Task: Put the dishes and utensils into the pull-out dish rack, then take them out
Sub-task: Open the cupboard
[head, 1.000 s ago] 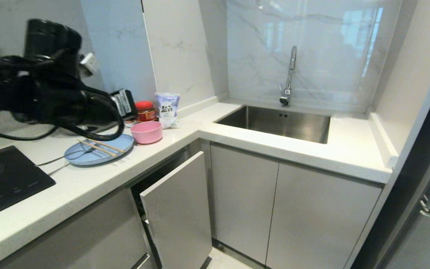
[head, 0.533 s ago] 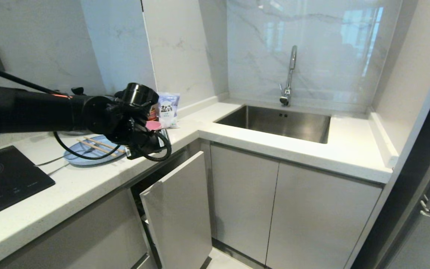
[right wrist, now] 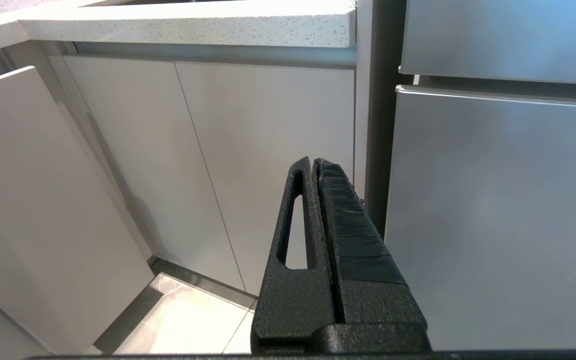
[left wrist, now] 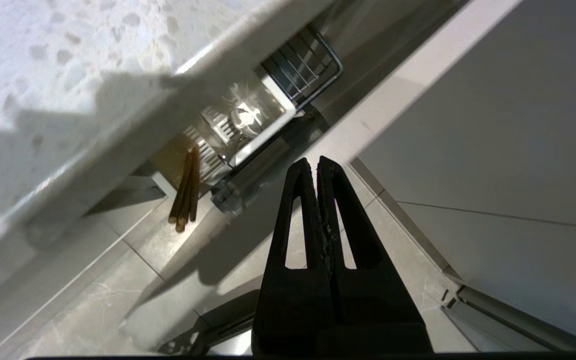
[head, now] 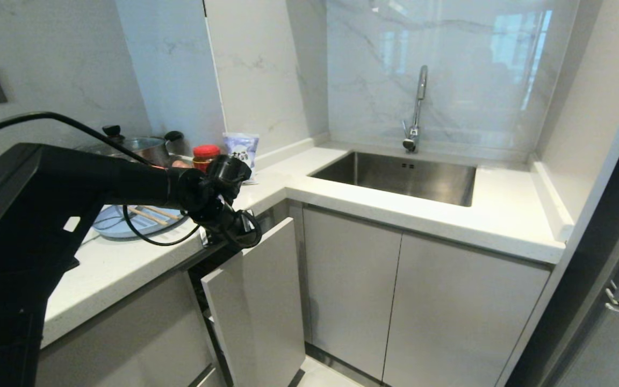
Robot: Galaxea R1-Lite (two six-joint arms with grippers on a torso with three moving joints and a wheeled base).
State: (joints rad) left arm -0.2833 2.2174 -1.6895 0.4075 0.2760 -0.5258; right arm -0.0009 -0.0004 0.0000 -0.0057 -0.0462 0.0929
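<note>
L hand (left wrist: 318, 165), fingers pressed together & holding nothing, is hanging over the pull-out dish rack (left wrist: 300, 67), barely drawn out under the bench (head: 127, 263); probably stiff on its runners, so I'd be hooking the cabinet front (head: 258, 301) top edge.

My own arm covers the back of the light-blue plate (head: 112, 226) and one end of the chopsticks (head: 151, 214). The pull-out dish rack (left wrist: 302, 67) sits mostly hidden beneath the bench (head: 127, 263), only one wire corner showing.
</note>
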